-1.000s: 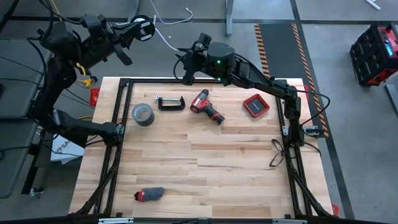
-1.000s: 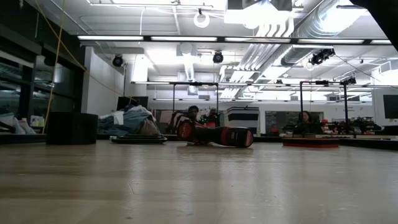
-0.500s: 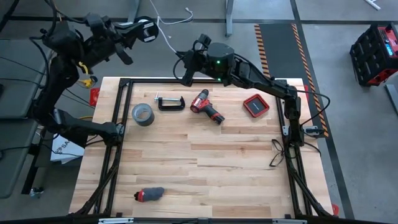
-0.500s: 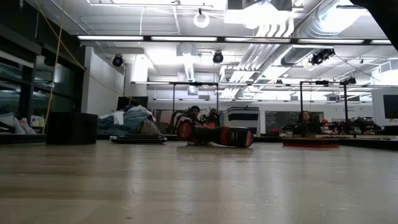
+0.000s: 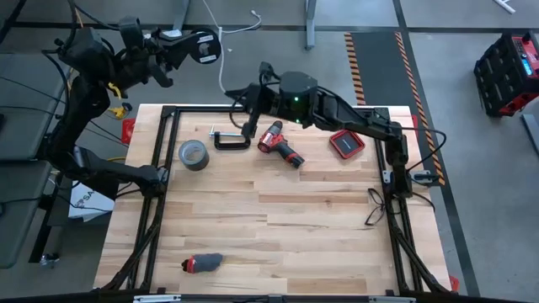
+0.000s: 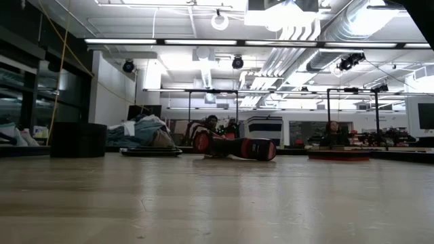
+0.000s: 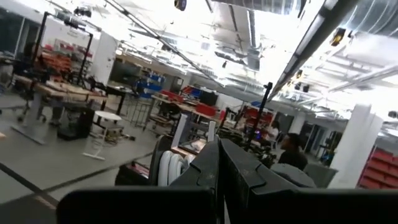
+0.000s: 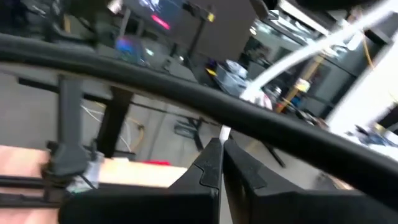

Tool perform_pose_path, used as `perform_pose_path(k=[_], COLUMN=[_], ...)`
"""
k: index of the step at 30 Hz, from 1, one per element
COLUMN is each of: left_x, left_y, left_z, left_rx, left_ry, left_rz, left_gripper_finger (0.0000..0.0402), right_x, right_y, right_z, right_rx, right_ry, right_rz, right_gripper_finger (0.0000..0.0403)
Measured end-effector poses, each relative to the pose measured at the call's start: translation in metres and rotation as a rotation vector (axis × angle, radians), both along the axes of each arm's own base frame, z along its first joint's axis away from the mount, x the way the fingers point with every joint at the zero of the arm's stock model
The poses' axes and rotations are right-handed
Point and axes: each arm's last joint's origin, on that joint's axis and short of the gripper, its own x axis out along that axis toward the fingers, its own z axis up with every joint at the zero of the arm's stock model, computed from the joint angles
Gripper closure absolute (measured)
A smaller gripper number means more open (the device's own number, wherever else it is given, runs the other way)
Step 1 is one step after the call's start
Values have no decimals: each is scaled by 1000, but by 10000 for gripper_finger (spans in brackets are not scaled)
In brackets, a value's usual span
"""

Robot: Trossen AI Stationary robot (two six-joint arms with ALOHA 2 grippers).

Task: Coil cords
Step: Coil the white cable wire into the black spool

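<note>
1. Left tool [image 5: 195, 46]: raised beyond the far left corner of the bench [image 5: 269, 227], off its surface. Its fingers are together, clamped at the small round black disc [image 5: 205, 47] with the pale centre that ends the thin white cable [image 5: 221, 71].
2. The cable runs from the disc downward in the high view toward the far edge of the bench, reaching the right tool [image 5: 249, 128].
3. Right tool: over the far edge of the bench, between the black clamp [image 5: 230, 139] and the red drill [image 5: 281, 145]. In the right wrist view its fingers [image 8: 214, 165] are pressed together with the white cable [image 8: 225, 132] emerging at their tips, so the tool is closed on the cable.
4. Left wrist view: the fingers [image 7: 224, 171] are together; white cable loops [image 7: 169, 168] sit just beside them.
5. Other items on the bench: grey tape roll [image 5: 193, 155] near the clamp, red square tray [image 5: 346, 142] toward the right, a small red and dark item [image 5: 202, 263] near the front left.
6. Low view: neither tool appears; the drill [image 6: 237, 148] lies on the bench surface.
</note>
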Motion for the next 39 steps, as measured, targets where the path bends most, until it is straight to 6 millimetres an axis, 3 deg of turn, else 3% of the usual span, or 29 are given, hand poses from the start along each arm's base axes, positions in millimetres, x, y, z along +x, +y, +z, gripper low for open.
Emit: perform_pose_path(k=[5,15,22,29,39], left_x=[8,37,29,22,21], left_y=[4,20,27,25,16], left_z=[0,-9,0,14,22], left_rx=[-81,-320,-474,-514,-525], left_ry=[-45,-85,-210,-357,-426], left_rz=[-37,-282,-396,-507,-607], left_gripper_finger=[401,401,401,401,401], right_x=[2,-1,-6,-8,2], right_y=[13,20,22,20,19], right_z=[1,11,28,37,32], right_rx=[-1,-9,38,123,173], right_ry=[-16,-87,-247,-346,-403], right_rz=[48,65,184,316,442], right_gripper_finger=[403,403,403,403,403])
